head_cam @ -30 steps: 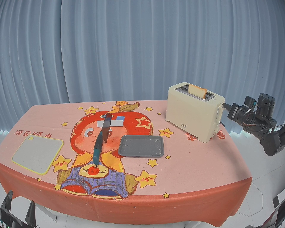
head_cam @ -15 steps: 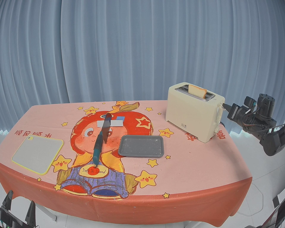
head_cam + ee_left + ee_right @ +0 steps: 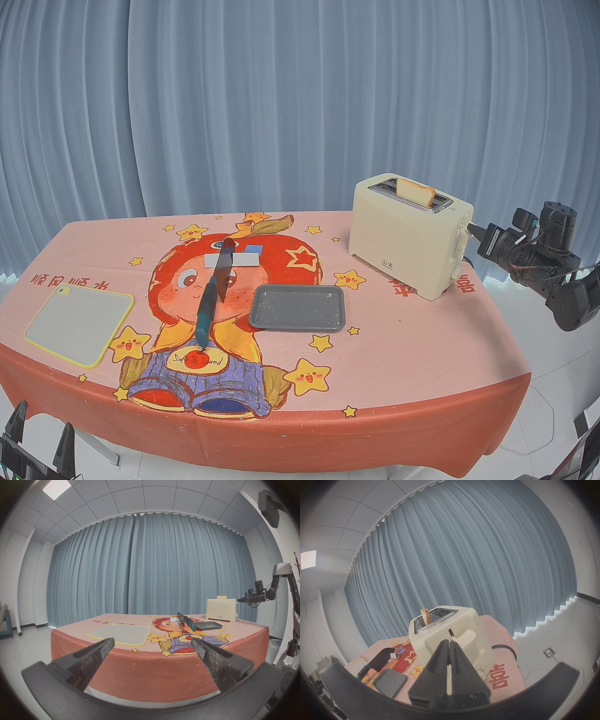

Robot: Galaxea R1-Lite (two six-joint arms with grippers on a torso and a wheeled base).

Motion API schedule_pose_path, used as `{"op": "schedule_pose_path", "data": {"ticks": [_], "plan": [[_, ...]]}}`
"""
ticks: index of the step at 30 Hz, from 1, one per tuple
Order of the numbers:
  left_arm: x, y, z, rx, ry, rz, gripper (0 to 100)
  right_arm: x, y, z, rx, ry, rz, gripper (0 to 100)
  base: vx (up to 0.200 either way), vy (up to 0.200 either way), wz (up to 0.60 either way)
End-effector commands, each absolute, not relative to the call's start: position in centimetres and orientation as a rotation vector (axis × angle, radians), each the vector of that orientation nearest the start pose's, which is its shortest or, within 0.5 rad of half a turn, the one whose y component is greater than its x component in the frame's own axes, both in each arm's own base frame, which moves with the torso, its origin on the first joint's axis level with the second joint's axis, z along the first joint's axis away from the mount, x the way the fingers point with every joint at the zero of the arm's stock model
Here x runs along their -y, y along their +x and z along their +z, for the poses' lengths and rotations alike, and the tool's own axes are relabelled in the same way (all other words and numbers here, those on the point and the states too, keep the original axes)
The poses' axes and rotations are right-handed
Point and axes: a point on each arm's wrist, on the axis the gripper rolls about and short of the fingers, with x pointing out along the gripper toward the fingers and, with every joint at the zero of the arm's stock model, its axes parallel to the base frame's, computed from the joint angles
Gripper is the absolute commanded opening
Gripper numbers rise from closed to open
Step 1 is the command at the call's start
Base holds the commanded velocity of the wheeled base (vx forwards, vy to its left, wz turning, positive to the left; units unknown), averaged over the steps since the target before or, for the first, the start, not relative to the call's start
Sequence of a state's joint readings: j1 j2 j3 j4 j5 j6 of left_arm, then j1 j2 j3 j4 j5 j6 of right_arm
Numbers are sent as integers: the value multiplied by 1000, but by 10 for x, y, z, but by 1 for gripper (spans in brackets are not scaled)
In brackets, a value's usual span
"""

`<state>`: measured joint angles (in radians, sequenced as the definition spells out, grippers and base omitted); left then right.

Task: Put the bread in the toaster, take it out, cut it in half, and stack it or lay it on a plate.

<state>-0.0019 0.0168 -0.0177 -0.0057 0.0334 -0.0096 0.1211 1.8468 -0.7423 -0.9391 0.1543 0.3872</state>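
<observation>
Right gripper (image 3: 470, 228), jaws pressed together, has edged nearer the toaster (image 3: 406, 244) side lever (image 3: 466, 638) within 1 s; the bread slice (image 3: 415, 191) stands proud in its slot, so pressing down probably comes next.

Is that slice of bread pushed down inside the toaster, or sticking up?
Sticking up: the bread pokes out tilted above the slot of the toaster, its top part clearly exposed.
</observation>
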Motion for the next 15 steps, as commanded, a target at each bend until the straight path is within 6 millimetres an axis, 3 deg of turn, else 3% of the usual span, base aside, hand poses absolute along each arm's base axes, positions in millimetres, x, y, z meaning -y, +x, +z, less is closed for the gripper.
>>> {"op": "schedule_pose_path", "data": {"ticks": [1, 9, 15], "plan": [[-1, -22, 76, -11, -11, 32, 100, -44, 325, 147, -230, 386, 239, 0, 0, 0, 0], [-1, -22, 76, -11, -9, 32, 100, -44, 330, 126, -292, 377, 227, 0, 0, 0, 0], [-1, -21, 77, -12, -9, 32, 100, -44, 330, 124, -299, 376, 224, 0, 0, 0, 0]]}}
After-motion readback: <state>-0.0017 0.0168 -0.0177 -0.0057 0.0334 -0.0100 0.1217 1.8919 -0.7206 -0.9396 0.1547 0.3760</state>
